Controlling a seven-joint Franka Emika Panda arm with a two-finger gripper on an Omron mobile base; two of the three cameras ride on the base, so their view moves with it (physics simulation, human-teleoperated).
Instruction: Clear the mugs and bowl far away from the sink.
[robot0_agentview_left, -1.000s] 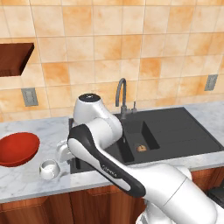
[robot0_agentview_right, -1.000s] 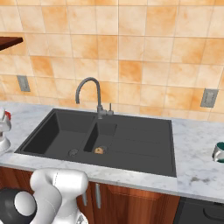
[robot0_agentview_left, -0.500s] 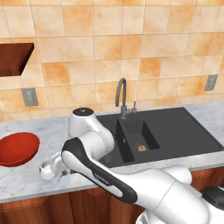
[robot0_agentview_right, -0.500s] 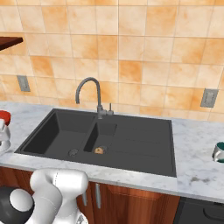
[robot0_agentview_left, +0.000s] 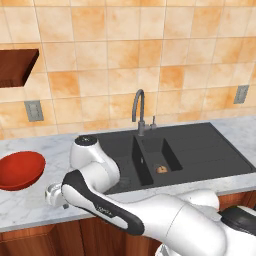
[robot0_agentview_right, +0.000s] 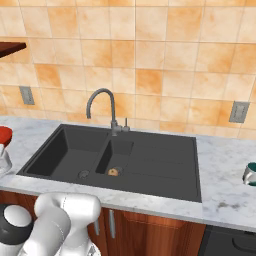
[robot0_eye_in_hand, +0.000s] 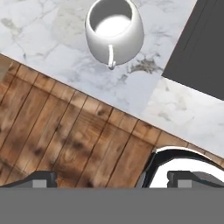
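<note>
A squat white mug (robot0_eye_in_hand: 114, 28) stands upright on the marble counter, its handle turned toward my hand. My gripper (robot0_eye_in_hand: 114, 180) hovers over the counter's front edge, short of that mug, open with nothing between the fingertips (robot0_eye_in_hand: 41, 179). In the left base view the same mug (robot0_agentview_left: 50, 192) peeks out from behind my arm, just right of the red bowl (robot0_agentview_left: 20, 170). A silvery mug with a green inside (robot0_agentview_right: 250, 173) sits on the counter right of the black sink (robot0_agentview_right: 150, 160). The sink (robot0_agentview_left: 200, 147) lies behind my arm.
The grey gooseneck faucet (robot0_agentview_left: 139, 110) rises behind the sink's divider. A small brownish object (robot0_agentview_left: 160, 169) lies in the small basin. A wooden shelf (robot0_agentview_left: 17, 65) hangs on the tiled wall at upper left. A strip of marble separates the sink's dark rim (robot0_eye_in_hand: 201, 52) from the mug's right side.
My arm has swung lower and to the left over the counter's front edge, covering more of the white mug in the left base view. The mugs, bowl and jaws are unchanged.
</note>
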